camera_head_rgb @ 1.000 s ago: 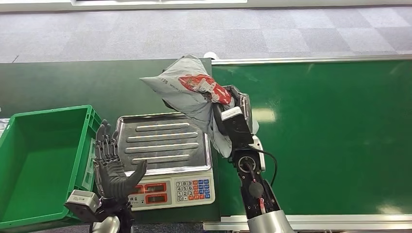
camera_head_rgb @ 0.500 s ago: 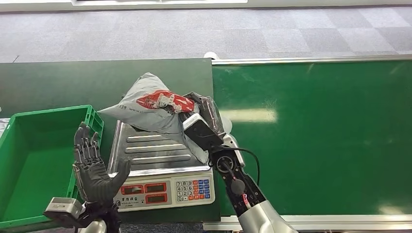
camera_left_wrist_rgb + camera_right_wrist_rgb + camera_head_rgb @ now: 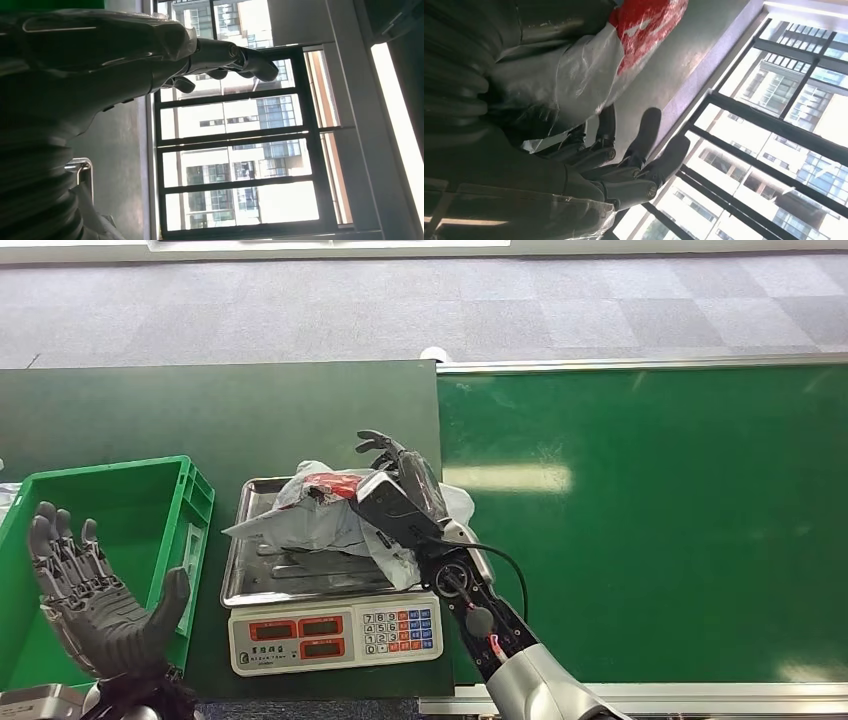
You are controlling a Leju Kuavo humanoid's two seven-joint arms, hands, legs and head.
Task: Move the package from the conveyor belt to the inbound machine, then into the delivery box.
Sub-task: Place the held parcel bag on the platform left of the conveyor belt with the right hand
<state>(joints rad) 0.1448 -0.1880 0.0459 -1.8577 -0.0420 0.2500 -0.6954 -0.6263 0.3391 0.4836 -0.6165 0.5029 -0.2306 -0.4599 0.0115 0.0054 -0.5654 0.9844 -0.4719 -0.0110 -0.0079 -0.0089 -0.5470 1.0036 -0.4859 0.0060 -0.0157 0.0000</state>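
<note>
The package (image 3: 318,517), a crumpled grey plastic bag with a red label, lies on the steel tray (image 3: 300,578) of the weighing scale. My right hand (image 3: 400,485) rests at the bag's right end with its fingers (image 3: 378,446) spread apart and reaching past it. The right wrist view has the bag (image 3: 574,75) beside those extended fingers (image 3: 644,170), none wrapped around it. My left hand (image 3: 95,605) is raised at the lower left, palm up and fingers spread, holding nothing, in front of the green box (image 3: 110,472). Its straightened fingers (image 3: 235,55) are in the left wrist view.
The scale's keypad and red displays (image 3: 340,632) face me below the tray. The green conveyor belt (image 3: 650,520) runs on the right behind a metal rail (image 3: 640,364). A dark green tabletop (image 3: 150,410) carries the scale and box. Grey carpet lies beyond.
My right hand carried the bag left and down from above the belt's edge onto the scale tray, and its fingers have spread apart. My left hand drifted left and higher, staying open.
</note>
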